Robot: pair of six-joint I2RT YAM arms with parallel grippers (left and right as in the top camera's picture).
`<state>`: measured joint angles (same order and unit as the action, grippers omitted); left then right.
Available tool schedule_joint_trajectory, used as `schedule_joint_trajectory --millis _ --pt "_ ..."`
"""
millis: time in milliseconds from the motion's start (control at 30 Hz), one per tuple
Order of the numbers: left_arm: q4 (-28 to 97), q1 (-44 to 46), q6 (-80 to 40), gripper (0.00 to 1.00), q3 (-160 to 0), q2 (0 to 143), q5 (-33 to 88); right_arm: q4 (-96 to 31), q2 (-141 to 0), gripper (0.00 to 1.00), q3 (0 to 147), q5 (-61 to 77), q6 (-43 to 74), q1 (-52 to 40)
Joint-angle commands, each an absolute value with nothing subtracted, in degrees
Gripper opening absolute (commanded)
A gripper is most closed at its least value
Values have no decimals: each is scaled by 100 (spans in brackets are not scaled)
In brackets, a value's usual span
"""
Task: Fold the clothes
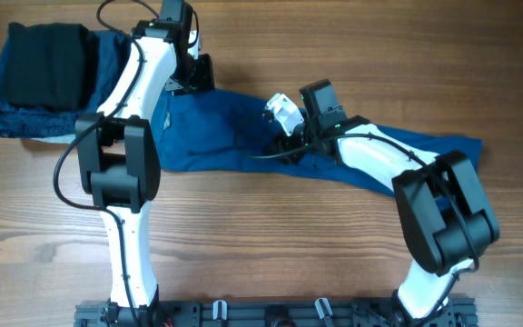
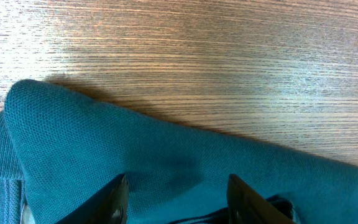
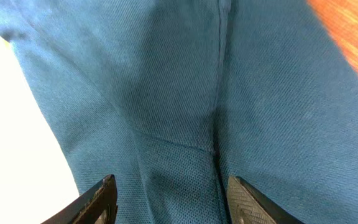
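Fingers [image 3: 98, 202] of the right gripper [image 3: 169, 196] fill the lower edge of the right wrist view. They stand apart with nothing between them, so the claw is open. It hangs close over the shirt [image 3: 185, 106]. A seam in the cloth runs down the view and ends between the two fingers. Bare table [image 3: 356, 43] shows at the upper right corner and, washed out white, along the left side.

Left gripper [image 2: 179, 190] is likewise open: its fingers [image 2: 114, 202] are spread above flat cloth and clamp none of it. The shirt [image 2: 142, 155] presents a folded edge running from a rounded corner at upper left down to the right, with the table [image 2: 197, 56] beyond it.

Overhead view:
- The shirt [image 1: 216, 132] lies as a long, bunched band across the middle of the table [image 1: 289, 241], from under the left arm to the right side.
- The left gripper [image 1: 193, 77] is over the band's far left end.
- The right gripper [image 1: 287, 136] is over its middle.
- A black garment [image 1: 48, 64] rests folded on dark-blue pieces [image 1: 16, 118] at the far left, just beside the shirt.
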<state>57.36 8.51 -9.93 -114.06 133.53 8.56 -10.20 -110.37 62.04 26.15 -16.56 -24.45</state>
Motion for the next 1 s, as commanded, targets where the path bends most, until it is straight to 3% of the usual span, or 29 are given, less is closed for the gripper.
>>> schedule_joint_trajectory --millis 0,100,133,200,233,433,567,633,667,733,767,900,967 --pt "5723 812 -941 51 -11432 13443 799 -985 -11380 56 6311 2797 -1653 -2453" --pt "5717 812 -941 51 -11432 13443 801 -945 -11365 55 6355 2794 -1658 -2453" --pt "5714 812 -941 51 -11432 13443 799 -952 -11365 50 6401 2797 -1653 -2453" --pt "5714 812 -941 52 -11432 13443 799 -1216 -11356 21 6552 2864 -1660 -2453" --pt "5712 812 -941 52 -11432 13443 799 -1452 -11334 13 6663 2967 -1675 -2460" --pt "5649 812 -941 52 -11432 13443 799 -3009 -11306 14 7172 3605 -1658 -2493" --pt "5629 812 -941 53 -11432 13443 799 -3330 -11428 24 7166 3474 -1647 -2694" --pt "5631 812 -941 53 -11432 13443 799 -3361 -11467 39 7166 3347 -1632 -2759" --pt "5631 812 -941 53 -11432 13443 799 -3374 -11467 53 7166 3347 -1632 -2757" --pt "5634 812 -941 54 -11432 13443 799 -3472 -11467 64 7166 3350 -1640 -2757" --pt "5631 812 -941 54 -11432 13443 799 -3647 -11467 76 7166 3389 -1656 -2759" --pt "5566 812 -941 51 -11476 13417 801 -3894 -11413 99 7321 3566 -1800 -2740" --pt "5570 827 -943 52 -11601 13235 801 -4340 -11166 99 7950 3461 -1772 -2624"
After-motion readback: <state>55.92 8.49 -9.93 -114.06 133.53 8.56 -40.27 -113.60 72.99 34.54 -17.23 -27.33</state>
